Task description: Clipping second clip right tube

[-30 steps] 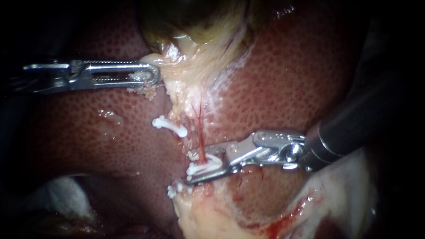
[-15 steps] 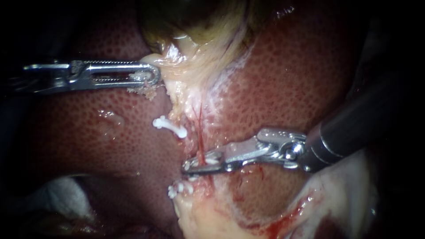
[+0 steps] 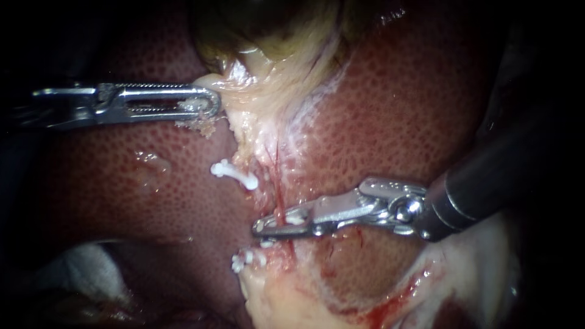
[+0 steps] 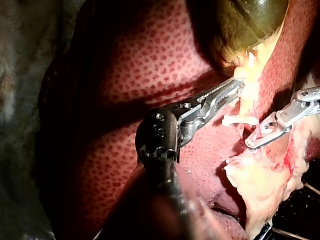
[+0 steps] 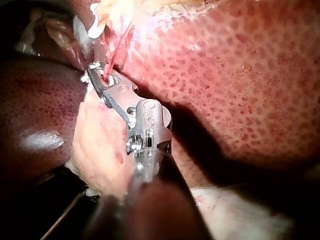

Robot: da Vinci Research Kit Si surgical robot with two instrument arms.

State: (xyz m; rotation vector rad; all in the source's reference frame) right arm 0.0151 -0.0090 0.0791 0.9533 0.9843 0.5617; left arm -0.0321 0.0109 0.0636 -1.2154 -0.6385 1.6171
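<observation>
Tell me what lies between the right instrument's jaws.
The right instrument has its jaws shut on a white clip around the thin red tube. Metal covers most of the clip, so its latch cannot be seen.

The liver (image 3: 396,122) is dark red, speckled all over with fine darker dots. On the far side the gallbladder (image 3: 268,24) is olive-green, shading into pale tissue (image 3: 262,116) of yellow-white. The tube (image 3: 279,183) is a thin bright-red streak, and the clip (image 3: 233,173) left of it is white. The left instrument (image 3: 207,102) and right instrument (image 3: 268,228) are shiny silver, and the right one's shaft is dark grey.
</observation>
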